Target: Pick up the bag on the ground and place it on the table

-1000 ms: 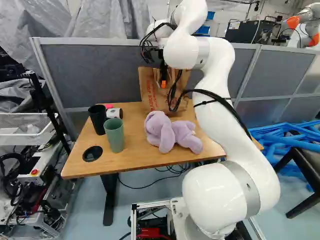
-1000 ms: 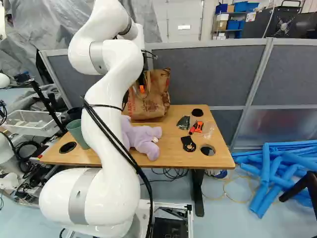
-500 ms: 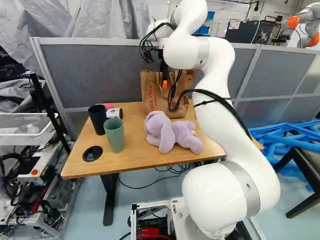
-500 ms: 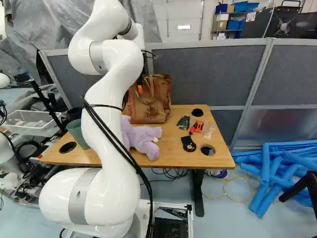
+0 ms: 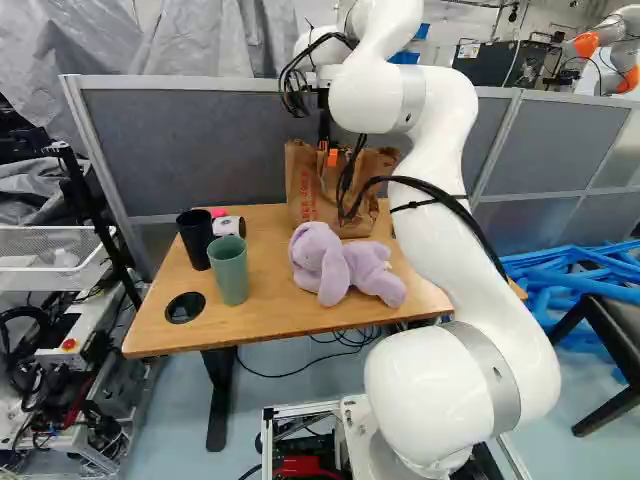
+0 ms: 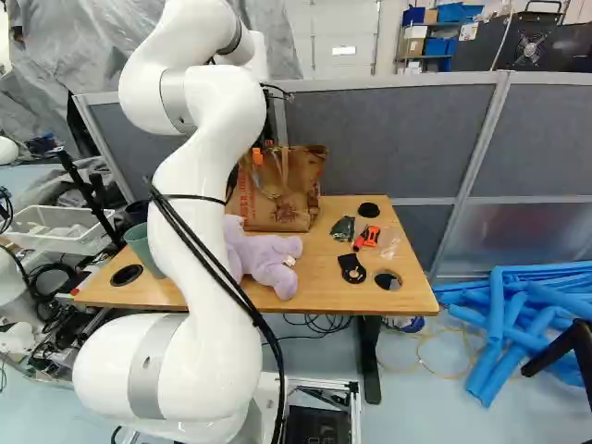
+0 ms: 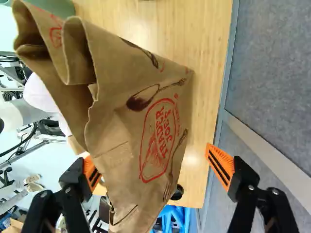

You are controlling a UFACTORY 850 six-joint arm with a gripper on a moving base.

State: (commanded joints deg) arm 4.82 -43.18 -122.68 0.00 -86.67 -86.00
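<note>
In the left base view, a brown paper bag (image 5: 302, 195) is seen upright on the wooden table (image 5: 265, 300), at its far side, near the grey partition (image 5: 180, 150). Its paper is creased and softly crumpled, and its upper rim is bent into uneven folds. In the wrist view, red lettering is shown inside a red rounded outline, and the panel around it is decorated with dark drawings of a spoon and forks. Flap-like folds are formed at one end of the bag, and its side is crossed by sharp creases. A loop of handle is seen against its near side in the right base view.

The black gripper (image 5: 328, 152) is held at the bag's top, with its two orange pads (image 7: 220, 166) spread wide apart. Part of the bag is framed between them, close to one pad and well apart from the other; nothing is gripped. Nearer the base, a purple plush rabbit (image 5: 335, 268) is seen lying on the table, with a green cup (image 5: 230, 272) and a black cup (image 5: 194, 242) standing beside each other.
</note>
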